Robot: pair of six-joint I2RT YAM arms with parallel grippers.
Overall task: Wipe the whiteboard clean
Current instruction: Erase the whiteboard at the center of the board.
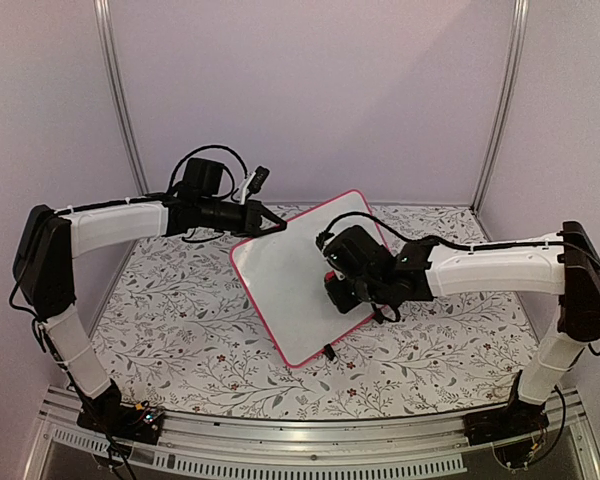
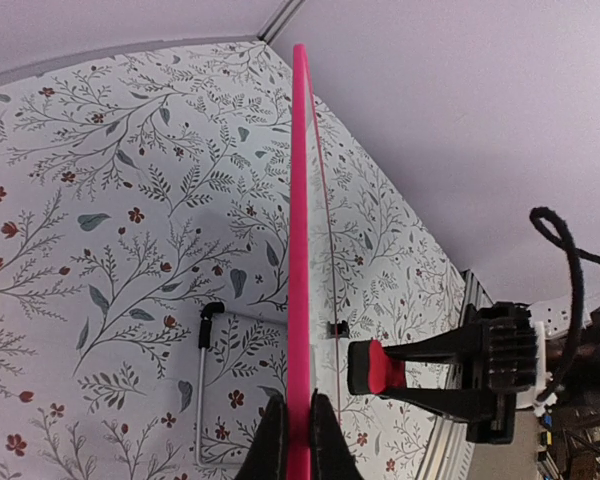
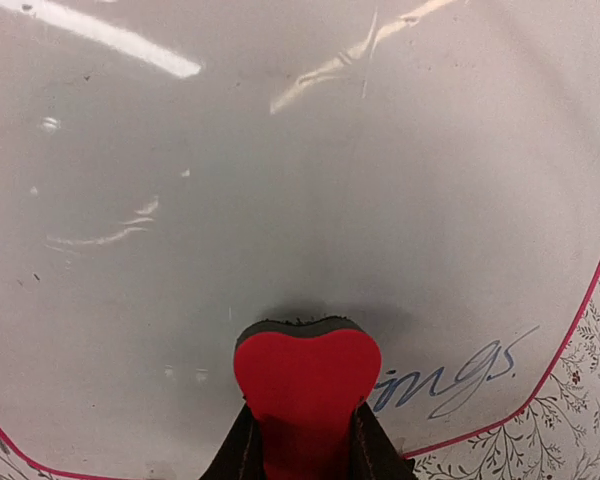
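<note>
The left arm (image 1: 110, 225) and right arm (image 1: 495, 268) wear glossy white shells; their elbow housings (image 1: 42, 258) are boxy and black; thin black cables (image 1: 208, 156) trail along the shells and loop above the black wrists; the right gripper (image 3: 302, 432) has dark, tapered fingers (image 3: 236, 458).

large flat white board with thin pink-red rim (image 1: 280, 290) stood tilted mid floral-patterned table (image 1: 170, 330) | left black two-finger gripper (image 1: 273, 226) clamped on its far-left rim | small red eraser block (image 3: 307, 372) in right black two-finger gripper (image 1: 340, 292), just off board face | dark handwriting (image 3: 460, 375) just right of eraser, near board corner
</note>
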